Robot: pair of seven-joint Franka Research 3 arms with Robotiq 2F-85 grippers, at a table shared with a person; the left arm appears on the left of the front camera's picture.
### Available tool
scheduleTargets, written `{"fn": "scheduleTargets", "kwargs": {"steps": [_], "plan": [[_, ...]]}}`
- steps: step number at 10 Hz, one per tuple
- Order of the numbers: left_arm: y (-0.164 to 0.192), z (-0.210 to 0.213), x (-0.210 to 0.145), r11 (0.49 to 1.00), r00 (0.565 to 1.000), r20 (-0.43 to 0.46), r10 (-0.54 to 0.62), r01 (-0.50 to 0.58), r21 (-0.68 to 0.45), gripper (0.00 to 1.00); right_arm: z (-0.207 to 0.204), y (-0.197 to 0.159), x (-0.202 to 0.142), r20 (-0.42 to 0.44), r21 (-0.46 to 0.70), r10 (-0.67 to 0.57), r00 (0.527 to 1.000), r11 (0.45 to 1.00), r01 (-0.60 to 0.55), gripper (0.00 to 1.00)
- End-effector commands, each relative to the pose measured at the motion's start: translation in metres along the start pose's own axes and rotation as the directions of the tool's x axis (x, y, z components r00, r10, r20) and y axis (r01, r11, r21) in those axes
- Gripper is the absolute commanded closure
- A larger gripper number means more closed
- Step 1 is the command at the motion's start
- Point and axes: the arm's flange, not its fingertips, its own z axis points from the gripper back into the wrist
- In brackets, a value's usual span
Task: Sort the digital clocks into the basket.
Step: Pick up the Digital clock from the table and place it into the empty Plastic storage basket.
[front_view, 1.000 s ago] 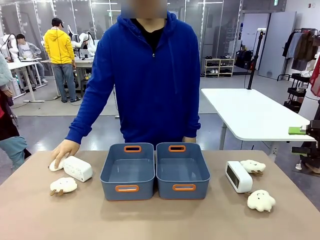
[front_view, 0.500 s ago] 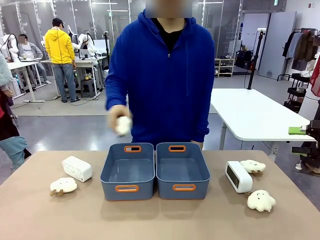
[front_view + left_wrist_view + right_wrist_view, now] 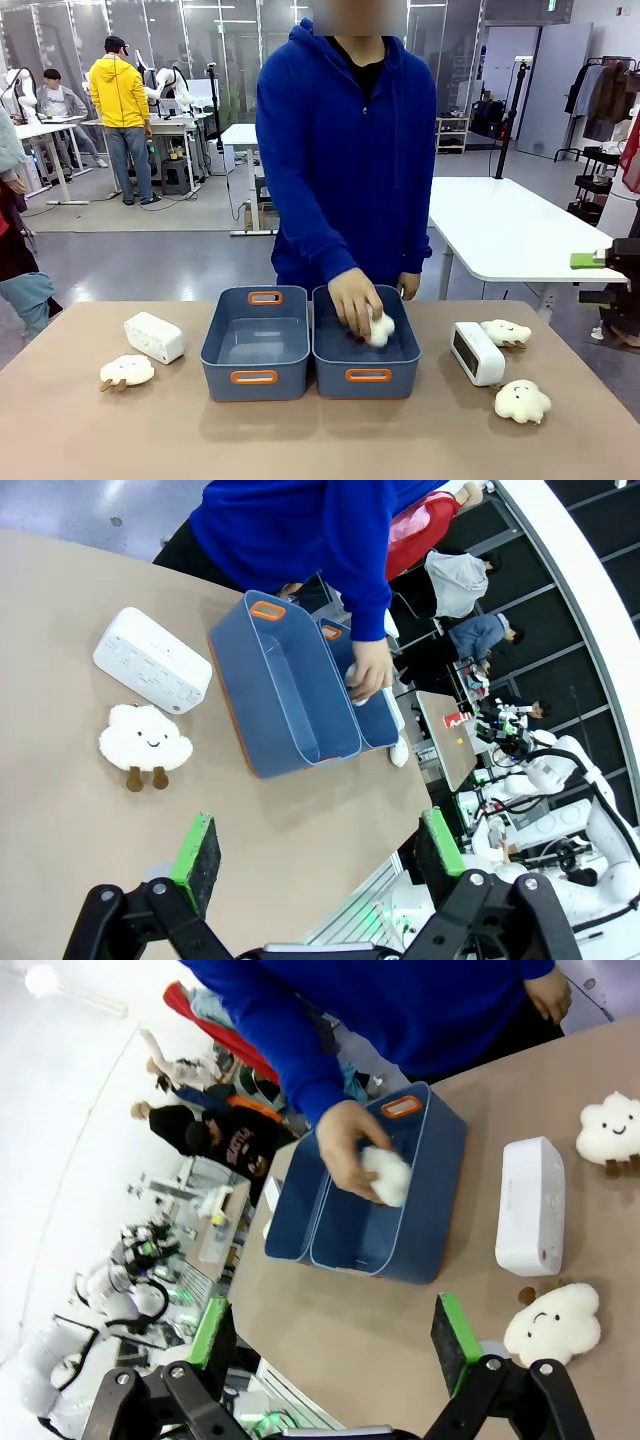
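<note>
we are in a robotics lab or research workshop: our left gripper [image 3: 318, 845] and right gripper [image 3: 332, 1332], both black with green pads, hang over a brown table [image 3: 320, 440] in a big open hall with a polished grey floor [image 3: 120, 250]. far ahead of the left gripper, past the table's far edge, a person in a yellow jacket [image 3: 118, 95] stands by white work desks [image 3: 45, 130] in front of glass partition walls [image 3: 180, 30]. far ahead of the right gripper stand another white table [image 3: 500, 230], a low shelf [image 3: 438, 135] and a clothes rack [image 3: 600, 95].
</note>
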Motion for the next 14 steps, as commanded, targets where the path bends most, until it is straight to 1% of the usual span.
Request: {"fn": "scheduleTargets", "kwargs": {"steps": [1,4,5,6,7,8,9,10,11,12,14], "plan": [[-0.001,0.000,0.000,1.000,1.000,0.001,-0.006,0.006,-0.013,0.00,0.000,0.022,0.011,-0.053,-0.037,0.058,0.997,0.998,-0.060,0.00],[-0.001,0.000,0.000,1.000,1.000,0.001,-0.006,0.006,-0.013,0.00,-0.010,0.024,0.015,-0.113,-0.094,0.073,0.991,0.992,-0.084,0.00],[-0.001,0.000,0.000,1.000,1.000,0.001,-0.006,0.006,-0.013,0.00,-0.014,0.026,0.016,-0.115,-0.094,0.073,0.991,0.992,-0.084,0.00],[-0.001,0.000,0.000,1.000,1.000,0.001,-0.006,0.006,-0.013,0.00,-0.025,0.028,0.021,-0.141,-0.199,0.094,0.986,0.972,-0.121,0.00],[-0.001,0.000,0.000,1.000,1.000,0.001,-0.006,0.006,-0.013,0.00,-0.044,0.036,0.029,-0.233,-0.302,0.105,0.967,0.937,-0.174,0.00],[-0.001,0.000,0.000,1.000,1.000,0.001,-0.006,0.006,-0.013,0.00,-0.066,0.047,0.036,-0.291,-0.355,0.102,0.951,0.912,-0.206,0.00],[-0.001,0.000,0.000,1.000,1.000,0.001,-0.006,0.006,-0.013,0.00,-0.087,0.052,0.037,-0.392,-0.409,0.057,0.918,0.883,-0.230,0.00],[-0.001,0.000,0.000,1.000,1.000,0.001,-0.006,0.006,-0.013,0.00,-0.113,0.049,0.041,-0.454,-0.455,0.013,0.891,0.857,-0.244,0.00],[-0.001,0.000,0.000,1.000,1.000,0.001,-0.006,0.006,-0.013,0.00,-0.139,0.037,0.043,-0.472,-0.492,-0.023,0.881,0.837,-0.241,0.00],[-0.001,0.000,0.000,1.000,1.000,0.001,-0.006,0.006,-0.013,0.00,-0.161,0.020,0.040,-0.481,-0.563,-0.025,0.876,0.775,-0.287,0.00],[-0.001,0.000,0.000,1.000,1.000,0.001,-0.006,0.006,-0.013,0.00,-0.186,-0.007,0.031,-0.502,-0.597,-0.015,0.864,0.729,-0.334,0.00]]}}
